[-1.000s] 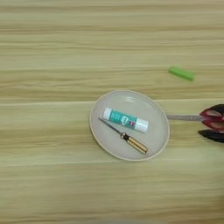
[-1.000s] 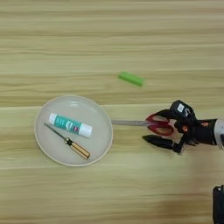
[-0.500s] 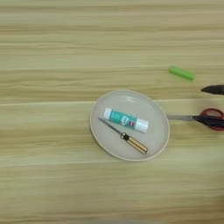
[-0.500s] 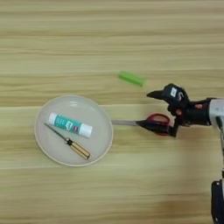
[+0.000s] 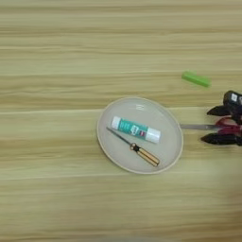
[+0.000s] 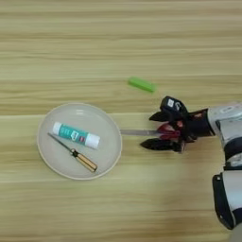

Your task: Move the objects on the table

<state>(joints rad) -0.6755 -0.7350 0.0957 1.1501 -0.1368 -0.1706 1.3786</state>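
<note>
Glue stick (image 6: 75,134) and screwdriver (image 6: 73,152) lie in the plate (image 6: 108,158). End effector (image 6: 155,130) spread open, straddling scissors (image 6: 153,133), ungripped; green bar (image 6: 141,84) outstanding.

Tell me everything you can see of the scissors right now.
The scissors lie flat on the table, just right of the plate. Their thin silvery metal blades look closed and point left, with the tip close to the plate's rim. The red handles at the right end are largely hidden by the right pincer, whose two black fingers sit spread on the far and near sides of the handles. Whether the fingers touch them is unclear.
</note>
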